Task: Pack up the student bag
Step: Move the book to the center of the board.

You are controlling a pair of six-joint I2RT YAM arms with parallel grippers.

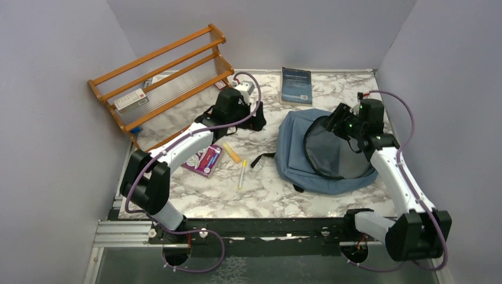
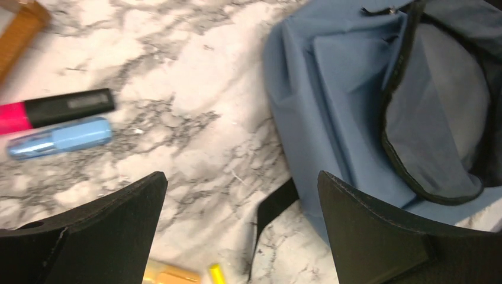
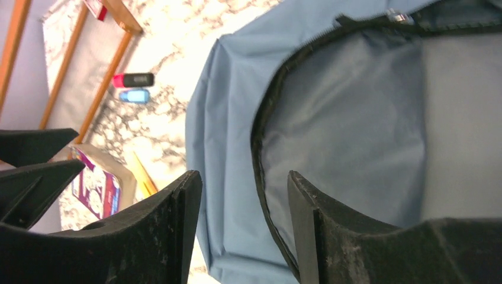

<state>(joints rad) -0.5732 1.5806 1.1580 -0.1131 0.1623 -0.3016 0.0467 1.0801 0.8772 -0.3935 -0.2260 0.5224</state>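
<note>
Grey partition walls enclose a marble-patterned table where the student bag lies flat on the right half, just in front of a dark blue book that rests at the back edge. Its main compartment is unzipped and gapes upward, with grey lining showing inside the black zipper rim, and a black strap trails from its left side onto the marble. The right gripper hangs over the rear of that opening; in the right wrist view its fingers are parted by a moderate gap, with the bag's rim and blue fabric visible past them and nothing clamped between, though whether they touch the cloth cannot be told. The left gripper hovers over bare marble just left of the bag, its fingers spread wide and empty. Near it lie a pink-and-black marker and a light blue marker, side by side. Closer to the arm bases sit a yellow highlighter, a white pen with a yellow end and a purple packet, all left of the bag. At the far left, a wooden rack leans back toward the wall, holding a small white box.
</note>
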